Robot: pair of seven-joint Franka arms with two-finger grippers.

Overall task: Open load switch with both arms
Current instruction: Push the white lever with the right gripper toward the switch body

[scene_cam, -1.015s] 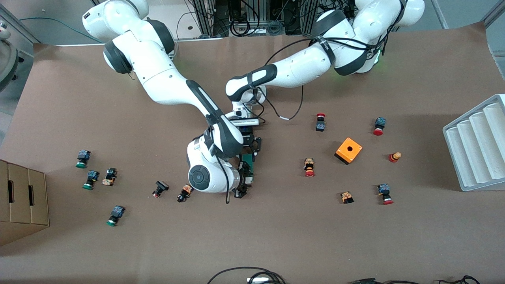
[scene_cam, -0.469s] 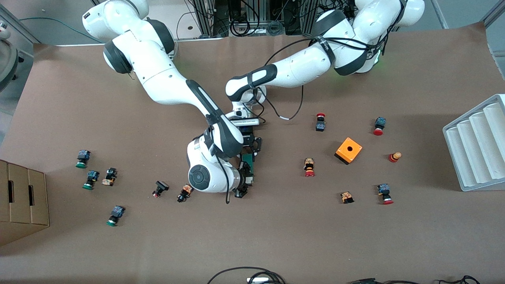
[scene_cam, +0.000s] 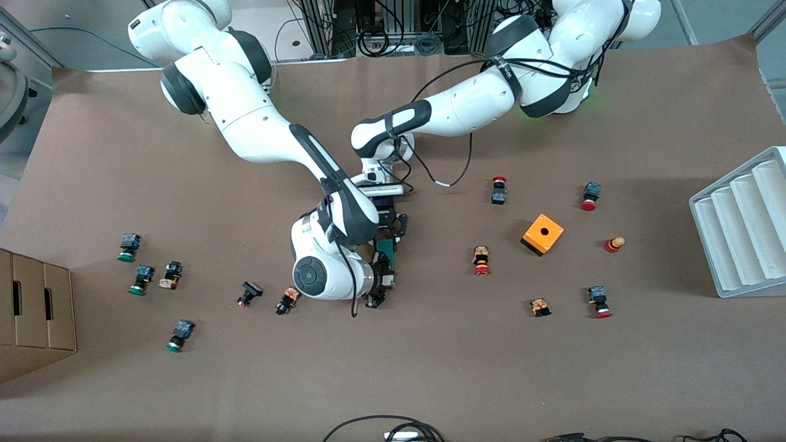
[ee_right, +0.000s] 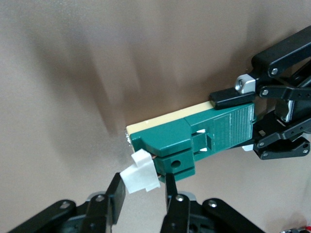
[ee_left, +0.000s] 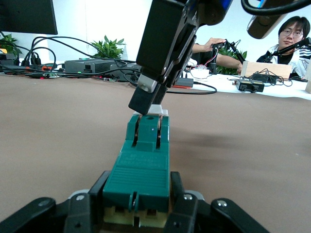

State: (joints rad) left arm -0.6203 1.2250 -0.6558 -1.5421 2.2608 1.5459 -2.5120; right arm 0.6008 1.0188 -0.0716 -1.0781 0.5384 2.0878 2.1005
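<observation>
Front view: load switch (scene_cam: 386, 248) unmoved.

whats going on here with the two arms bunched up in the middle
Both arms are working on one load switch, a dark-green block held above the table among scattered push buttons. The left gripper is shut on one end of the block, bracing it. The right gripper has its fingers around the small white end piece at the other end, which looks partly pulled out. The switch is not yet clearly open.
</observation>
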